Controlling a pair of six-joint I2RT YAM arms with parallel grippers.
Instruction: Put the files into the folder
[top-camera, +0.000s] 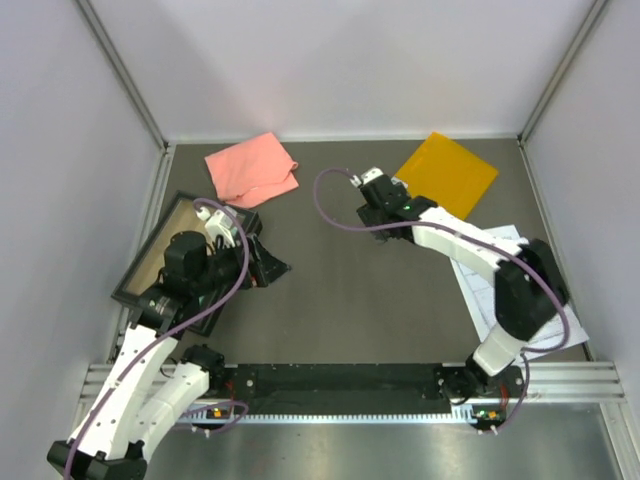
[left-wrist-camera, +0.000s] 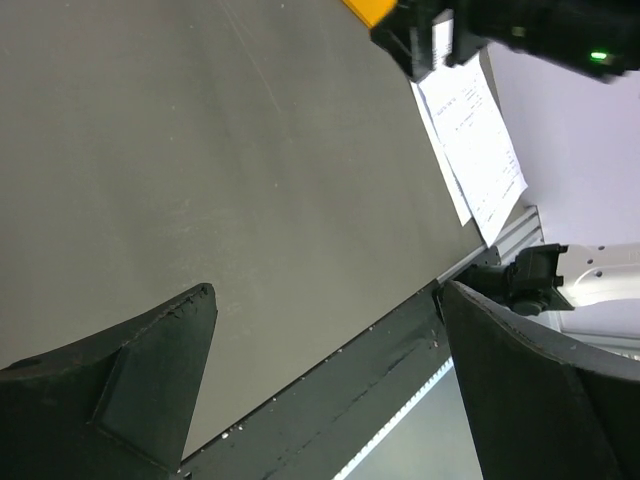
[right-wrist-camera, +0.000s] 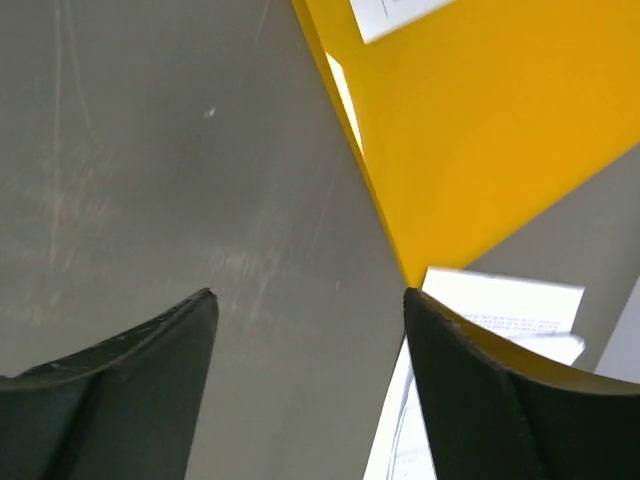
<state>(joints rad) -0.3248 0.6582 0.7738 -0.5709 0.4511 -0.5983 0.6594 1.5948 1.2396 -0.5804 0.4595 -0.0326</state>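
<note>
Two sets of fingers are mine, and both stand released, grasping nothing. My right fingers hang spread at the left corner of the yellow-orange folder. The folder lies closed and flat on the grey desk, turned like a diamond.

Through my right wrist camera, bare desk shows in the gap between those fingers. The folder's near corner comes down to just above the right-hand one. Whether it touches the folder's edge I cannot tell. A small white label sits on the folder's cover, cut off at the top of that view.

The files are white sheets printed with small black text. They lie in a loose stack on the near side of the folder, close to its near corner. They are outside the folder and fanned a little, so their edges do not line up. My right arm passes above part of them.

My left fingers are well to the left of the folder, spread wide over bare desk and pointed toward it. A pink cloth lies crumpled left of the folder, about as far back on the desk. A black-framed tray lies farther left from the folder, beyond my left fingers, its far corner near the cloth.
</note>
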